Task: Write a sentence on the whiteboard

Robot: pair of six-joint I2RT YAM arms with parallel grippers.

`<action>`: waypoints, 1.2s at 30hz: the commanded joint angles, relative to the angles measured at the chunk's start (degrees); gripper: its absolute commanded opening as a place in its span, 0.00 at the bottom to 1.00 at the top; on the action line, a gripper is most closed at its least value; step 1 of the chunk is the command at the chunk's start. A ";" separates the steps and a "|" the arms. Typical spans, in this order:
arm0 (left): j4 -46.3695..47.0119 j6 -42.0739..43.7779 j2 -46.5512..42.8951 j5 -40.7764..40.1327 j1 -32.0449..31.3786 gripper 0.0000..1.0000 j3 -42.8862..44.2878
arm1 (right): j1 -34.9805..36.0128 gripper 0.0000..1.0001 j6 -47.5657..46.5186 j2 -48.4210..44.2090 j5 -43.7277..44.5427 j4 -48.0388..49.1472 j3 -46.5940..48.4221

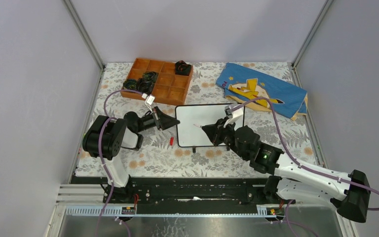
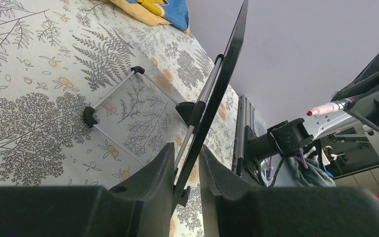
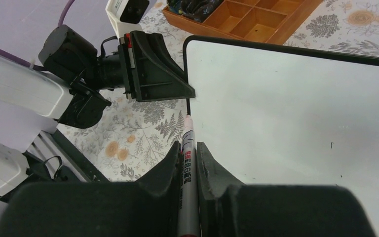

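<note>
The small rectangular whiteboard with its thin black frame stands propped on wire legs in the middle of the fern-and-flower patterned desk, its glossy white face tilted up toward the arms. From where I stand, the left tool grips the board's left edge, one black finger on each side of the frame. The right tool is clamped tight on a slim silver marker pen with red print on the barrel. Its red tip points at the board's face close to the left edge, and from the left wrist it looks a little off the surface. A small red cap lies on the desk just beside the board's near left corner. At the far side sit an orange wooden tray of compartments, some holding black bits, and a crumpled blue cloth with a yellow figure
</note>
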 commanded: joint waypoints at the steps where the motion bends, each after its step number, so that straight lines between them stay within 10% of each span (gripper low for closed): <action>1: 4.60 2.01 0.49 -0.94 -0.01 0.29 -0.49 | 2.53 0.00 -5.16 1.27 7.46 7.98 -0.88; 10: 4.25 2.14 0.43 -1.10 -0.01 0.27 -0.58 | 11.26 0.00 -19.38 8.37 24.88 21.55 -2.72; 36: 3.55 2.21 -0.33 -1.19 -0.23 0.27 -0.41 | 10.91 0.00 -22.18 25.30 27.35 34.51 3.34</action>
